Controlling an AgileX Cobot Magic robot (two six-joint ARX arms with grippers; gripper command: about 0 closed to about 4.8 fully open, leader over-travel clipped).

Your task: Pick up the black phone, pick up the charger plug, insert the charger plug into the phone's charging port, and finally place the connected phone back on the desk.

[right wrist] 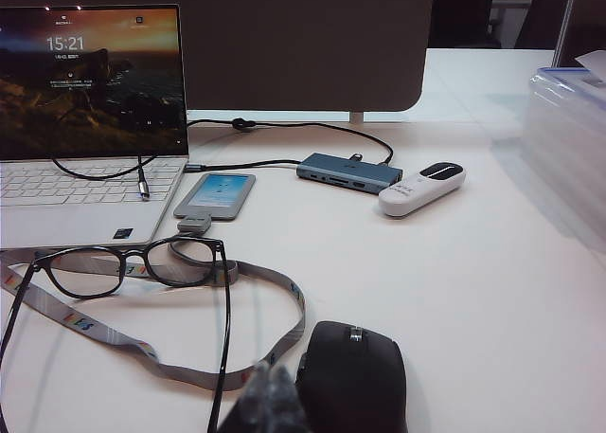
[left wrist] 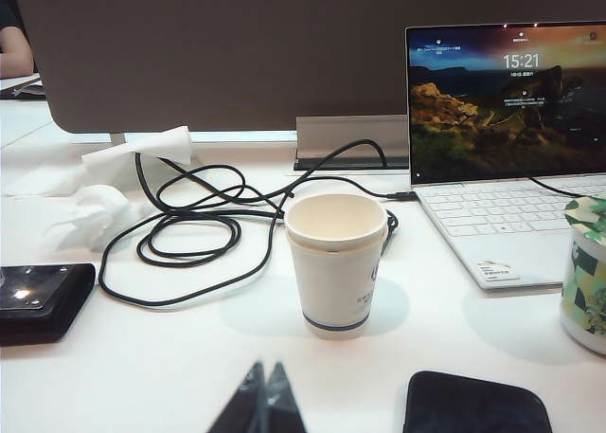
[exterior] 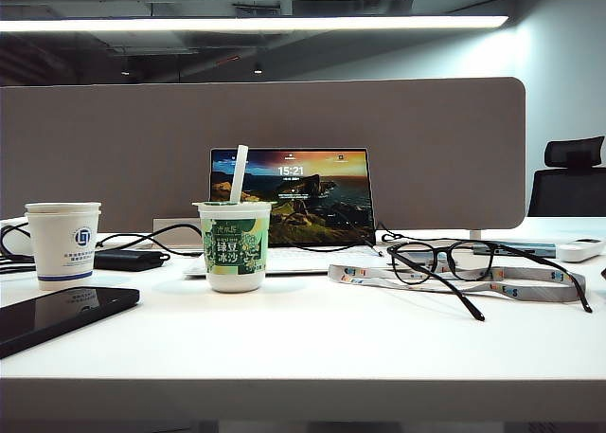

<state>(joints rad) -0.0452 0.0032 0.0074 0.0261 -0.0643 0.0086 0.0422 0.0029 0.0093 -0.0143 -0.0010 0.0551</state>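
The black phone [exterior: 57, 315] lies flat at the desk's [exterior: 312, 348] front left; its corner [left wrist: 473, 406] shows beside my left gripper [left wrist: 266, 374], which is shut and empty high above the desk. A thin black cable runs across the laptop keyboard and ends in the charger plug [right wrist: 143, 187], which lies loose on the keys. My right gripper [right wrist: 270, 378] is shut and empty, high above the desk near a black mouse [right wrist: 352, 381] and well short of the plug. Neither gripper shows in the exterior view.
A paper cup [left wrist: 336, 262] stands just past the left gripper, with coiled black cable [left wrist: 189, 226] and a black block [left wrist: 38, 300] behind. A green dessert cup [exterior: 234, 245] fronts the open laptop [exterior: 294, 201]. Glasses [right wrist: 133, 267], lanyard [right wrist: 142, 348], hub [right wrist: 348, 172] and small lit device [right wrist: 216, 194] lie right.
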